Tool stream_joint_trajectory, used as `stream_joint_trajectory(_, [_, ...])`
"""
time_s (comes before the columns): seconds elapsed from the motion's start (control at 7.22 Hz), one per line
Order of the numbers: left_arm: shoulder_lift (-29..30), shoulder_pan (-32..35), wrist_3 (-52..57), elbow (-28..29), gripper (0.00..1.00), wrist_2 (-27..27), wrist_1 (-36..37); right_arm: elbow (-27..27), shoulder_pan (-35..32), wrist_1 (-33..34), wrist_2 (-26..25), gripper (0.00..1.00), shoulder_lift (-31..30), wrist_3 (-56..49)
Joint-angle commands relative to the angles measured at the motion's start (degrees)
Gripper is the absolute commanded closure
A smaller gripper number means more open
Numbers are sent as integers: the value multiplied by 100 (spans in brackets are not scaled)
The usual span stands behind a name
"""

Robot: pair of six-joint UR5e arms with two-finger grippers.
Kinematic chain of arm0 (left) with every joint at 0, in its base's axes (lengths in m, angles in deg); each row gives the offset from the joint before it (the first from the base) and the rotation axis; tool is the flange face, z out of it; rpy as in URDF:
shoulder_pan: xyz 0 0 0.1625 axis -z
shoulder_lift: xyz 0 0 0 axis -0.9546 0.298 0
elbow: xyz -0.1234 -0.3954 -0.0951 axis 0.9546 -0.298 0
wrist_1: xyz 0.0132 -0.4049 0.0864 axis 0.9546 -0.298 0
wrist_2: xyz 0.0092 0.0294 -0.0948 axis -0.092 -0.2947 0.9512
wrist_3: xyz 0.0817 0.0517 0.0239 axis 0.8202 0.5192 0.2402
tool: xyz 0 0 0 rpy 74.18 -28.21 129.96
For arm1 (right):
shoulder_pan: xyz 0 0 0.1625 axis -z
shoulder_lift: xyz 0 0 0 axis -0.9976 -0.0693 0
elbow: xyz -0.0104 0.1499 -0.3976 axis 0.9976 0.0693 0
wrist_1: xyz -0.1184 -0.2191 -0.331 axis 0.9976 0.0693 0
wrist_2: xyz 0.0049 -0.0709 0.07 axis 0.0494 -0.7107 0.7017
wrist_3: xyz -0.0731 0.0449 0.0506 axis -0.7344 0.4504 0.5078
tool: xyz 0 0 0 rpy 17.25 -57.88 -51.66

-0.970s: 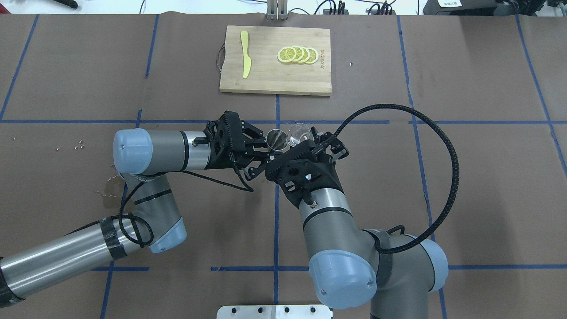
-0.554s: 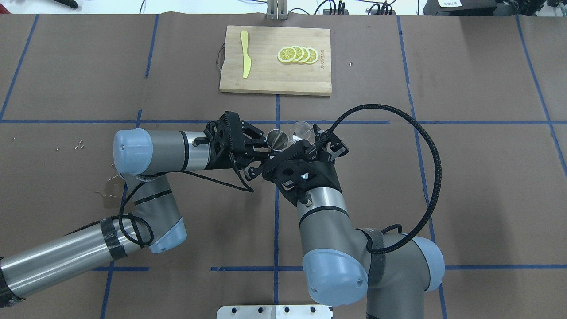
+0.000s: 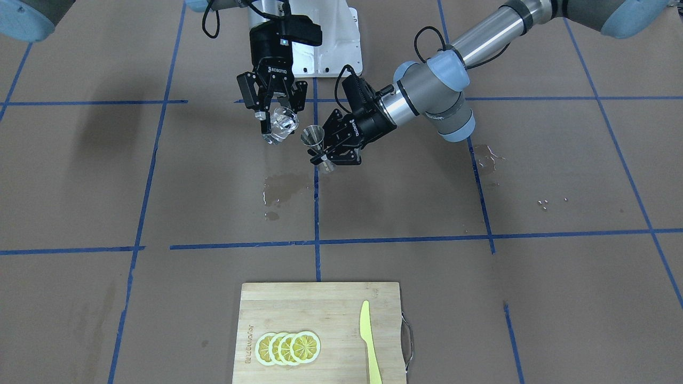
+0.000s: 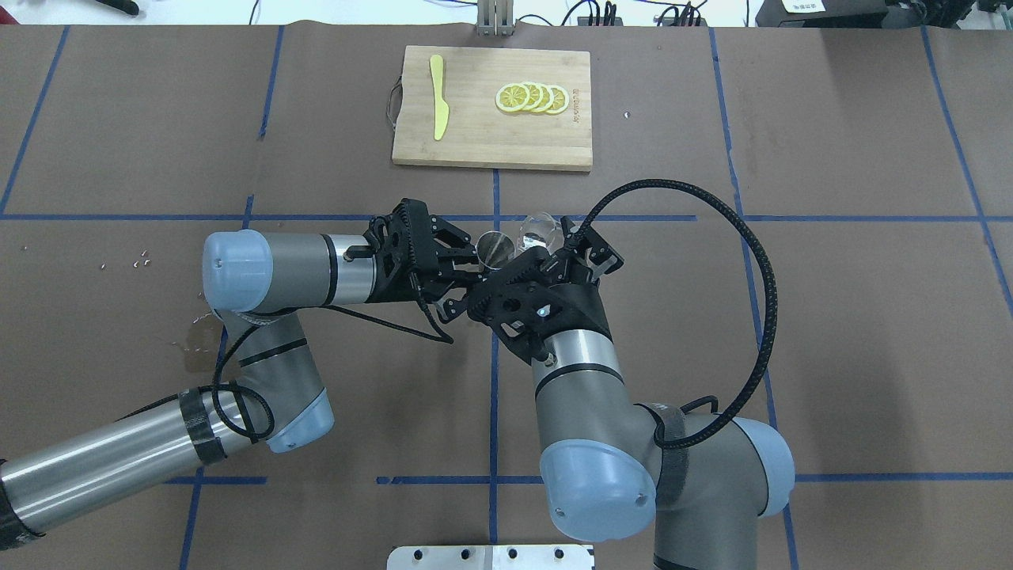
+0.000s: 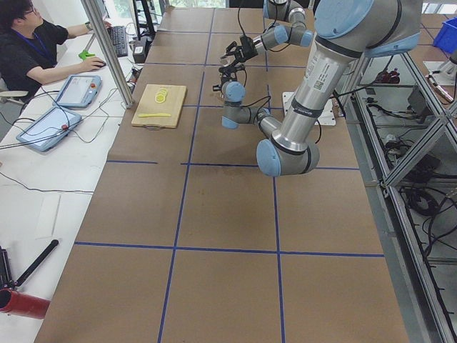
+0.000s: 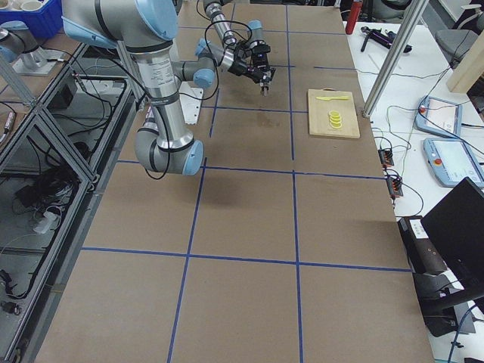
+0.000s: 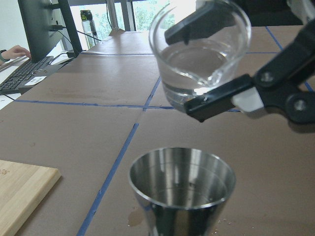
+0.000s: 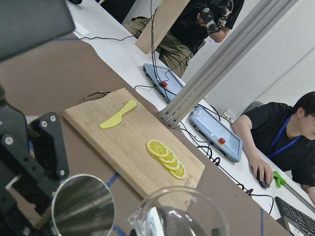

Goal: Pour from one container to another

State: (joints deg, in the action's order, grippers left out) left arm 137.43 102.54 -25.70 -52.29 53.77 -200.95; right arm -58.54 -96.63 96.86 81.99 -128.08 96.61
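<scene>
A clear glass cup [image 3: 281, 127] with some water in it hangs above the table, with my right gripper [image 3: 278, 124] shut on it. It is tipped, its spout toward the steel jigger [image 3: 314, 140]. My left gripper [image 3: 321, 156] is shut on the jigger's narrow waist and holds it upright. From above, the cup [image 4: 539, 230] sits just right of the jigger [image 4: 494, 248], almost touching. In the left wrist view the cup [image 7: 199, 54] hangs just above and behind the jigger [image 7: 181, 189], whose bowl looks nearly dry. The right wrist view shows the jigger's mouth [image 8: 82, 209] and the cup's rim [image 8: 179, 209].
A wooden cutting board [image 4: 491, 138] at the far side carries lemon slices [image 4: 532, 97] and a yellow knife [image 4: 438, 96]. A wet patch [image 3: 280, 190] marks the paper below the cups. A person [image 5: 28, 50] sits at the table's end beside tablets.
My right wrist has turned and shifted slightly left, which tipped the glass cup further toward the jigger. Its cable loop has swung left. The left arm and the jigger have stayed still.
</scene>
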Motion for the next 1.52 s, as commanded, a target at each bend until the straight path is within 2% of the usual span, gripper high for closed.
stream_joint_trajectory(0.0, [-4,0,0,-1,100,0,0,49,-3,270,-32,100,190,-76])
stream_joint_trajectory(0.55, [-13,-9,0,-10,100,0,0,102,-3,473,-119,100,288,-311])
stream_joint_trajectory(0.97, [-4,-9,0,-18,100,0,-9,102,-3,1209,-295,100,525,-524])
stream_joint_trajectory(1.39, [-4,-9,0,-19,100,0,0,102,6,1326,-515,100,578,-1216])
